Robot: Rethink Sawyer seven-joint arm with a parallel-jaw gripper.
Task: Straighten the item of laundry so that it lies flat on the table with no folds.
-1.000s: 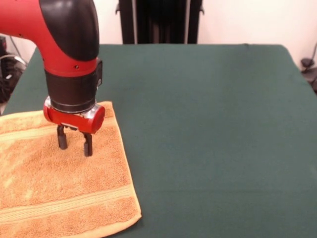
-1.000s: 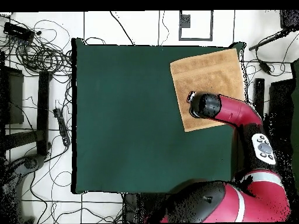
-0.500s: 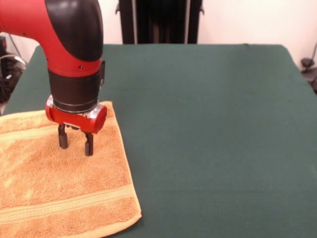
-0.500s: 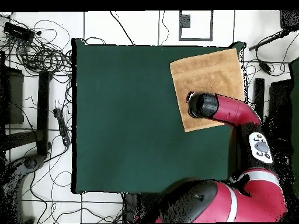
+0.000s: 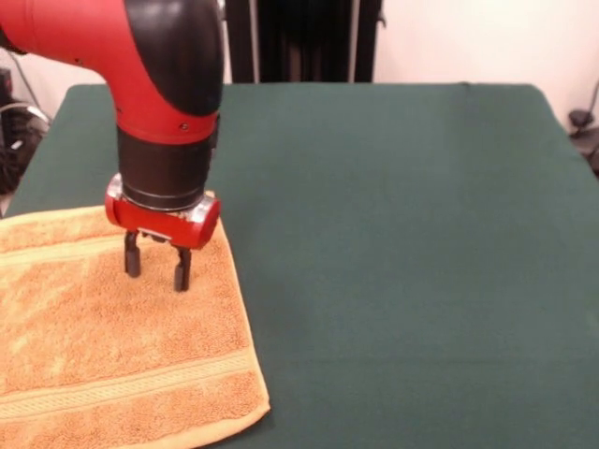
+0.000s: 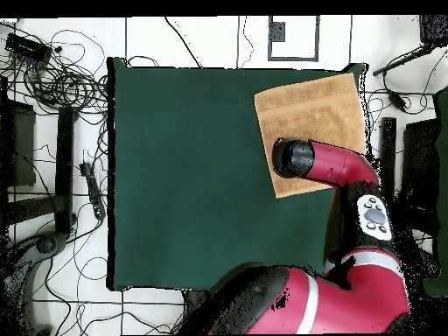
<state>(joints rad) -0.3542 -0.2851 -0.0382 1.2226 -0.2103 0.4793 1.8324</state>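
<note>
So the towel is lying spread out at one corner of the green desk, and honestly it already looks pretty flat, bands straight, no obvious folds. The pincer hangs right over it near the inner edge, prongs apart and empty. My worry: if it dips and pinches the terry now, it'll bunch up cloth and make a new wrinkle, or drag that edge over itself. The towel also sits close to the desk edge, so a tug outward could pull it off.
</note>
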